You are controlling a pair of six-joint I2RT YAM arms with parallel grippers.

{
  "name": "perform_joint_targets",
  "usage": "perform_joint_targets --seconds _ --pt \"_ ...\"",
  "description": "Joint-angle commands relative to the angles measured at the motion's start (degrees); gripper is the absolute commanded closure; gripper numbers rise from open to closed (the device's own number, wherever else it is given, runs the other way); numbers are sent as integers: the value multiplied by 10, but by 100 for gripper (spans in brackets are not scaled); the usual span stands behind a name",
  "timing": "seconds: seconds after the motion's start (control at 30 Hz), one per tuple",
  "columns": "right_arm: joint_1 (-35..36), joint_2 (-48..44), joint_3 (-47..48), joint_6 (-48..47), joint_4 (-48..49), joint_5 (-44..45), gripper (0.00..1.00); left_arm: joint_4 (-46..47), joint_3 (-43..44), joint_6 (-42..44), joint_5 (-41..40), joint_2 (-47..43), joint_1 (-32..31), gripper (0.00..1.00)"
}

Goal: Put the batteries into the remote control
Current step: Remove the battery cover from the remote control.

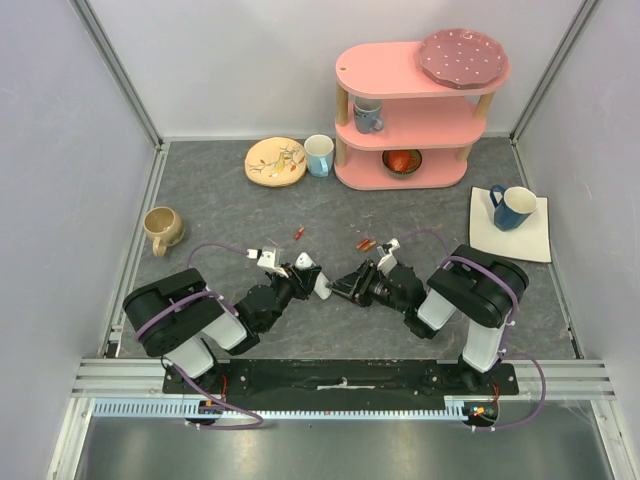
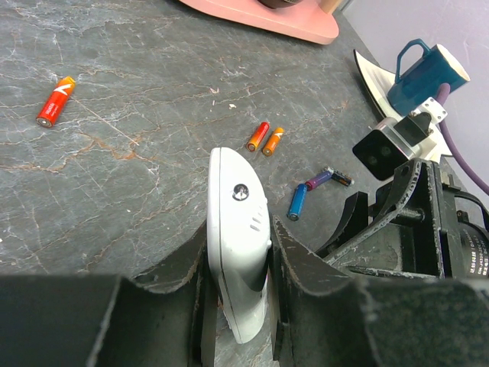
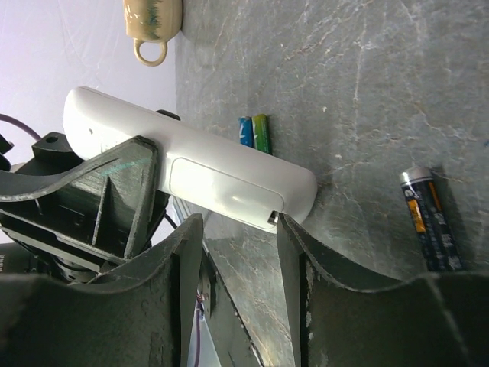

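Observation:
My left gripper (image 2: 241, 260) is shut on the white remote control (image 2: 238, 229), holding it on edge just above the table, near the middle (image 1: 318, 280). In the right wrist view the remote (image 3: 191, 164) shows its back, with the cover in place. My right gripper (image 3: 238, 222) stands open just below that cover, its fingertips close to the remote and nothing between them. Batteries lie loose on the table: a red one (image 2: 56, 100), two orange (image 2: 258, 136), a blue (image 2: 297, 202), a purple-dark one (image 2: 319, 180), a blue-green pair (image 3: 254, 132) and a dark one (image 3: 428, 218).
A pink three-tier shelf (image 1: 410, 110) stands at the back with a pink plate, a mug and a dark bowl with something red in it on it. A yellow plate (image 1: 275, 161) and a cup (image 1: 319, 154) sit beside it. To the left is a beige mug (image 1: 162, 228); at the right, a blue mug (image 1: 512, 207) on a white plate.

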Motion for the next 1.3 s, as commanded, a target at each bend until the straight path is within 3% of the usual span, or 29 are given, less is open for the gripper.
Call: perform_joint_targets --seconds 0.0,1.27 --pt "-2 -2 -9 -6 113 12 49 146 -13 10 -15 10 -4 98" --pt "13 14 6 -4 98 10 49 146 -13 4 -14 7 -5 98"
